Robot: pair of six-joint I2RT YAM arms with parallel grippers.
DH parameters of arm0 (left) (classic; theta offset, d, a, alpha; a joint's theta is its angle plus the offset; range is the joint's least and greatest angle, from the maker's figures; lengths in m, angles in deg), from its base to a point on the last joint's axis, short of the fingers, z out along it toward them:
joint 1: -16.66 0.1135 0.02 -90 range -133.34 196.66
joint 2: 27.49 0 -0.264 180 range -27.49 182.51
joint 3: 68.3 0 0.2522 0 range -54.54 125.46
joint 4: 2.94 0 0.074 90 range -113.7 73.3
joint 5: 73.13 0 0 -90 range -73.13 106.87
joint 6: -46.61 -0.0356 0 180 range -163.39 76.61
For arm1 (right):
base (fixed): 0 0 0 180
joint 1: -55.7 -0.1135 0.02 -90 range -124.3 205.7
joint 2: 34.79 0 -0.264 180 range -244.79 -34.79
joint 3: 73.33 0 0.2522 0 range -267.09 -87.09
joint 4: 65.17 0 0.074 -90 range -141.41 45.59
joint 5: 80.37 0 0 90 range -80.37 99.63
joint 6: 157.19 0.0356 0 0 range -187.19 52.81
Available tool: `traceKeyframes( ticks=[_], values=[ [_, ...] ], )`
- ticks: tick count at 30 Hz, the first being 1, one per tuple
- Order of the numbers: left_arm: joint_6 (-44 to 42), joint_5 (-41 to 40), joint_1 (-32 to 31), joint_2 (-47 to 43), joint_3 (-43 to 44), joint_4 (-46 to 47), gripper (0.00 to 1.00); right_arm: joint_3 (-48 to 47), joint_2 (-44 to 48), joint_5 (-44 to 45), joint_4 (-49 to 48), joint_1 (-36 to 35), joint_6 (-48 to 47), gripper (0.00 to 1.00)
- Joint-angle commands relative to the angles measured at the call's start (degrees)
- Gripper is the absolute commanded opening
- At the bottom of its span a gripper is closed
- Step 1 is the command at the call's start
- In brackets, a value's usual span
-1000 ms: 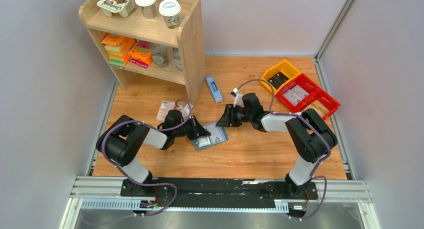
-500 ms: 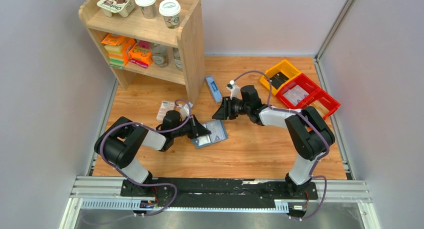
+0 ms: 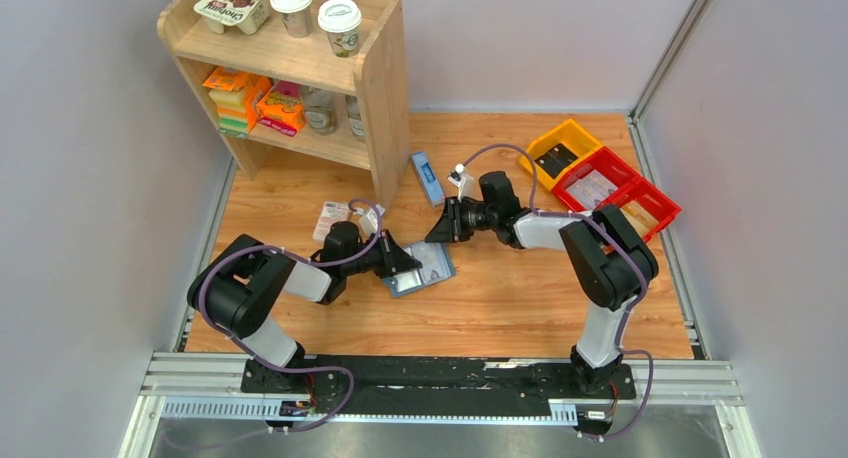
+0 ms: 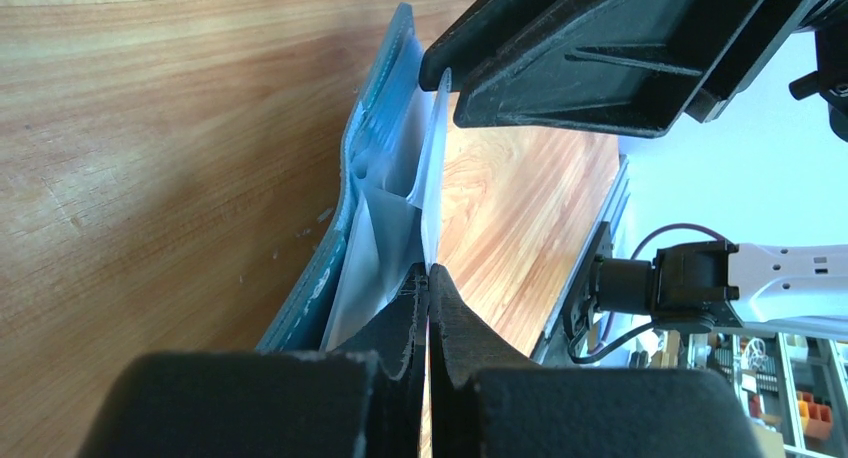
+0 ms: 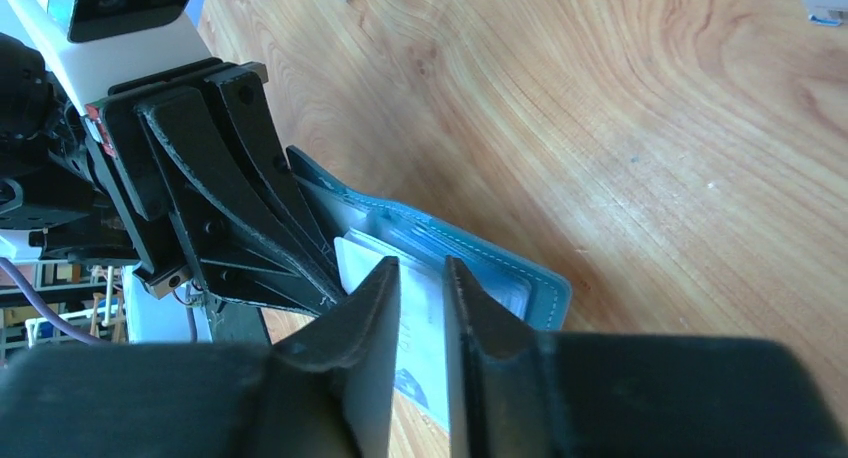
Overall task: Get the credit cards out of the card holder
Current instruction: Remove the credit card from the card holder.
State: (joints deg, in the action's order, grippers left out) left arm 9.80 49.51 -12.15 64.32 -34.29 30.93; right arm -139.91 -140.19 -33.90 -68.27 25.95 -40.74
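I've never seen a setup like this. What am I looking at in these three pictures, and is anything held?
Two robot arms are bolted at the near edge of a wooden table. One picture looks down from above; the other two come from a camera on each wrist. On the table are an open teal card holder, a blue-and-white box, a pink-and-white pack, coloured bins and a wooden shelf. On the left arm, the jaws are shut on a thin pale sheet of the card holder. On the right arm, the jaws hover close by, slightly apart, holding nothing.
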Motion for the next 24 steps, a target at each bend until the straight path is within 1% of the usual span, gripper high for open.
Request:
traceKeyframes(
  ticks=[1,5,6,10,16,24],
  values=[
    [-1.3,0.5,0.0,-0.8,0.1,4.7,0.00,-0.6,-0.8,-4.4,-4.1,0.1,0.0,0.17],
    [0.2,-0.3,0.0,-0.4,-0.5,4.7,0.00,0.3,-1.2,-5.2,-6.6,1.4,1.8,0.02],
    [0.9,-0.6,0.0,-0.5,-0.6,4.7,0.00,0.5,-1.4,-5.3,-6.8,1.5,1.8,0.00],
    [3.1,-0.9,0.0,-0.5,-1.4,4.9,0.03,0.8,-1.5,-5.0,-6.5,2.2,1.4,0.00],
    [6.2,-1.1,0.1,-0.3,-3.0,7.4,0.04,1.0,-1.8,-3.5,-5.9,2.2,1.2,0.00],
    [7.5,-2.4,0.1,0.0,-4.4,5.9,0.06,0.4,-2.7,-0.9,-3.4,2.8,0.3,0.00]
  ],
)
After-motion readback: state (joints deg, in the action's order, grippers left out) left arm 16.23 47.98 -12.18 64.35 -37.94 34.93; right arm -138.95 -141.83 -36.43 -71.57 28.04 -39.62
